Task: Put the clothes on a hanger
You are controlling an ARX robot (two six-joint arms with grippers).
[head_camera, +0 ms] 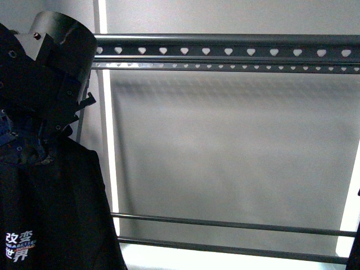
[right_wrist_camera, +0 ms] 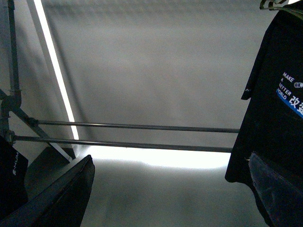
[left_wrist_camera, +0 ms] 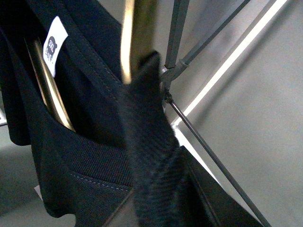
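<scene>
The black T-shirt (head_camera: 56, 214) is up in the air at the near left of the scene. It hangs down under the left arm (head_camera: 56, 73), in front of the left end of the grey drying rack (head_camera: 225, 50). The left hand (head_camera: 32, 142) is covered by the cloth. It seems to carry the shirt somewhere near the collar (left_wrist_camera: 94, 163), where the white label (left_wrist_camera: 54, 45) shows, but its fingers are hidden, so one cannot tell if they are pressed together on the fabric. Two brass-coloured bars stand beside the collar in the left wrist view; what they are is not clear. The right hand (right_wrist_camera: 170, 158) has its fingers wide apart with nothing between them. It is low and looks across the two lower rails (right_wrist_camera: 142, 135) toward the shirt, which hangs freely near it with the white print readable. The top rail with the heart-shaped holes is bare along all its visible length, and no part of the shirt lies over it. So the task seems to be around the middle: the shirt is picked up and raised beside the rack, but the hanging itself is not yet done. What is left, probably, is to hang the shirt on the top rail and then let go of it.
</scene>
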